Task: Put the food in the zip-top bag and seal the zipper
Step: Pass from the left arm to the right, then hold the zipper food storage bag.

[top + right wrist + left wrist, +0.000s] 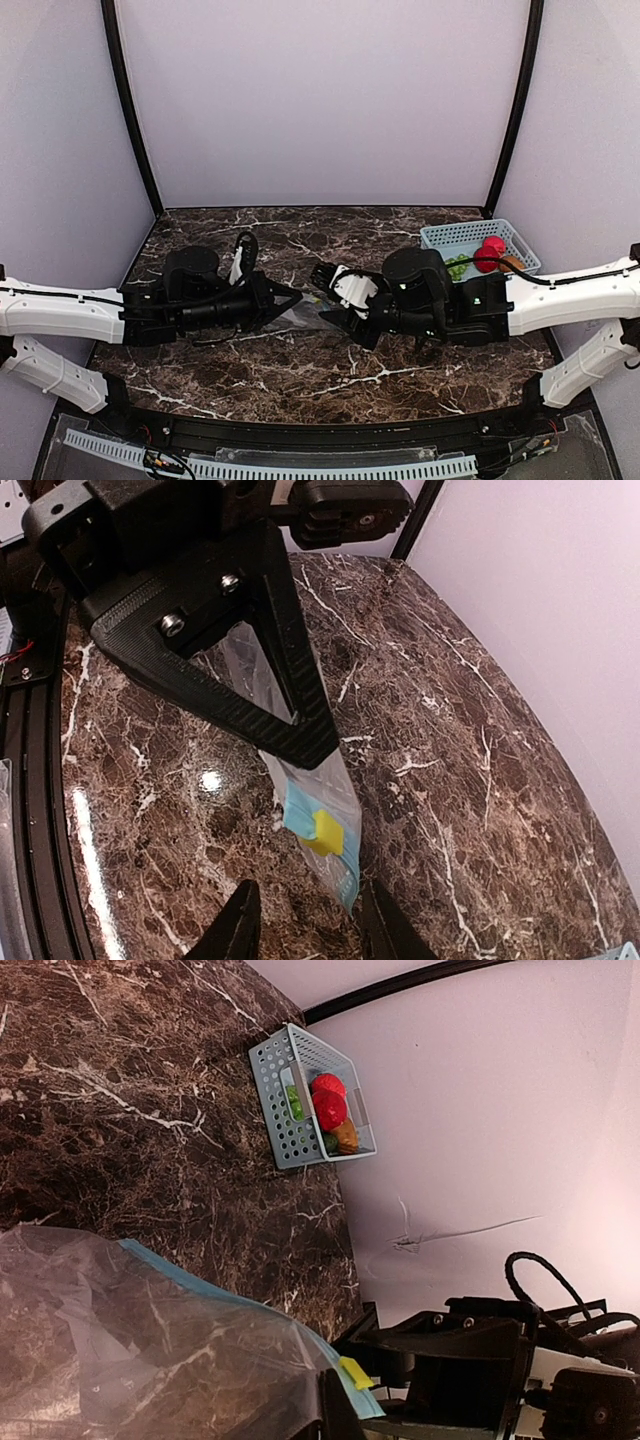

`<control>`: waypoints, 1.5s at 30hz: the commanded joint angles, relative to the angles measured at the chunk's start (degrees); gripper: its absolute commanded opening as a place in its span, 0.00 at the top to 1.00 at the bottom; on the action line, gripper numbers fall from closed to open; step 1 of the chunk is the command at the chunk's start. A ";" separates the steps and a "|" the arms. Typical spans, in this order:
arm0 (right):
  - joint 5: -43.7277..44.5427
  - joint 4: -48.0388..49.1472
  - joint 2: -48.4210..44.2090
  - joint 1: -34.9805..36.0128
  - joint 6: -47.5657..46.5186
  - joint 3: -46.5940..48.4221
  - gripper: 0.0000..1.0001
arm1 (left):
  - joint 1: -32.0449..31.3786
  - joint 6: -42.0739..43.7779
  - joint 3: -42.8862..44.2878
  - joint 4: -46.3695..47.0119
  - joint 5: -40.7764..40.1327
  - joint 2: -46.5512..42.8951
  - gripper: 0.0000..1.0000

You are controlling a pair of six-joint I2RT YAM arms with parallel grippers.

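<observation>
While the left hand [288, 300] is clamped shut on the zip-top bag [335, 780], holding one edge raised above the surface [300, 375], the right hand [308, 900] has its fingers apart, with the teal zipper [345, 875] and its yellow slider [325, 830] in the gap. The food [488, 258] lies in the light-blue basket [470, 228] at the far right corner, well apart from the bag

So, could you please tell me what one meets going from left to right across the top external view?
Left claw → right claw → green grape bunch → two round red fruits → brown-orange fruit; the last three sit in the light-blue basket.
</observation>
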 commanded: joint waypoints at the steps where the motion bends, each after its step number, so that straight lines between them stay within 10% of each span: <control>1: 0.66 2.18 1.70 0.47 -3.29 2.99 0.69 | -0.20 0.28 1.41 -1.28 1.94 0.11 0.99; 27: 3.20 3.87 4.72 0.47 -5.14 4.64 1.00 | -0.18 1.26 1.76 -2.67 1.96 -0.24 0.99; 35: -2.93 -2.34 1.30 -0.83 3.24 5.58 1.00 | -0.10 14.18 4.29 -11.16 -1.73 -7.01 0.33; 45: -25.60 -10.25 -1.99 -5.78 14.08 8.61 1.00 | -0.13 54.60 20.54 -33.24 12.72 -8.78 0.30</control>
